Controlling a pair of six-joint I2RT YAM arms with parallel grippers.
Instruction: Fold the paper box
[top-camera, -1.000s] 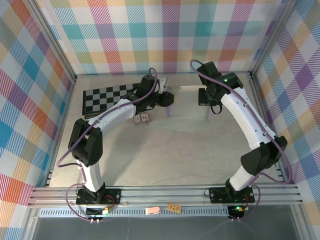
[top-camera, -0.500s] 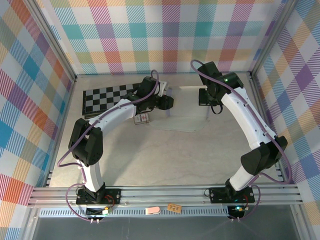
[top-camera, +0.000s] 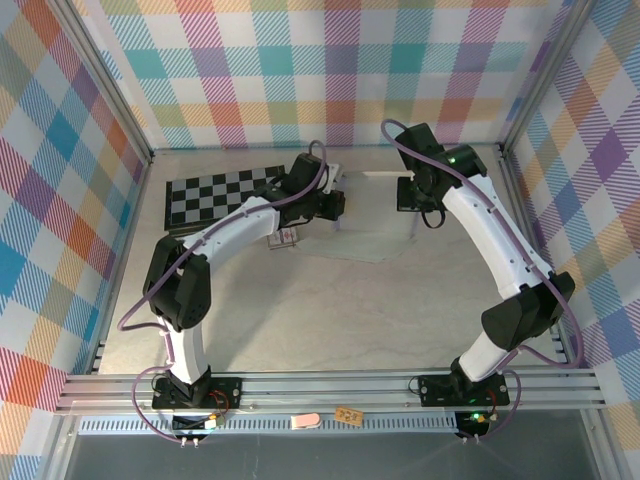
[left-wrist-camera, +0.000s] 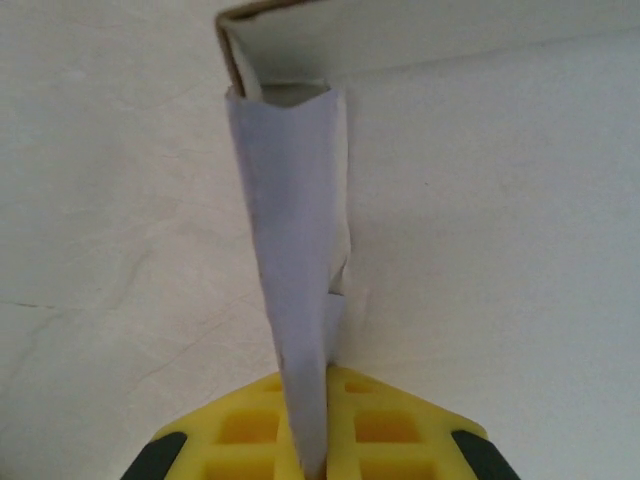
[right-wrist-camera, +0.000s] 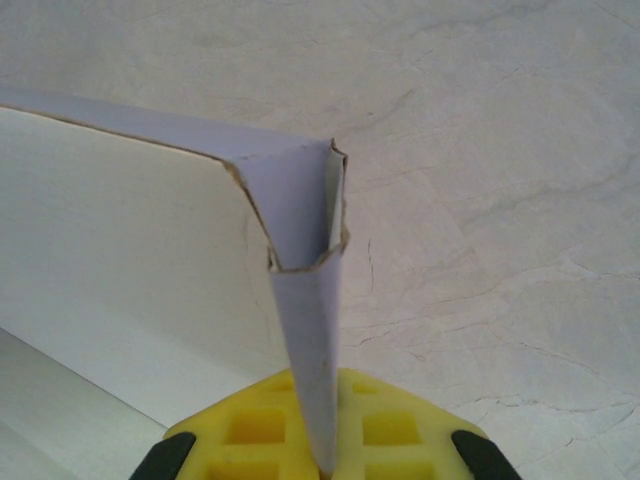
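**Top external view.** The paper box (top-camera: 365, 238) lies at the far middle of the table (top-camera: 330, 320). It sits right of the checkerboard (top-camera: 215, 190) and just past the small card pack (top-camera: 285, 238). Your left gripper (top-camera: 338, 205) has edged in to the box's left end over the last second. Your right gripper (top-camera: 412, 195) has not moved from the right end.

**Left wrist view.** The left gripper (left-wrist-camera: 310, 458) stood partly apart a moment ago. It is now pinched narrow on an upright lavender flap of the paper box (left-wrist-camera: 290, 250), with the cream wall just beyond.

**Right wrist view.** The right gripper (right-wrist-camera: 325, 458) stays clamped tight on the matching corner flap of the paper box (right-wrist-camera: 305, 300).

**Finding.** You now hold both ends, so in my judgement the end walls are ready to be turned in. The card is thin, and an uneven pull could crease it.
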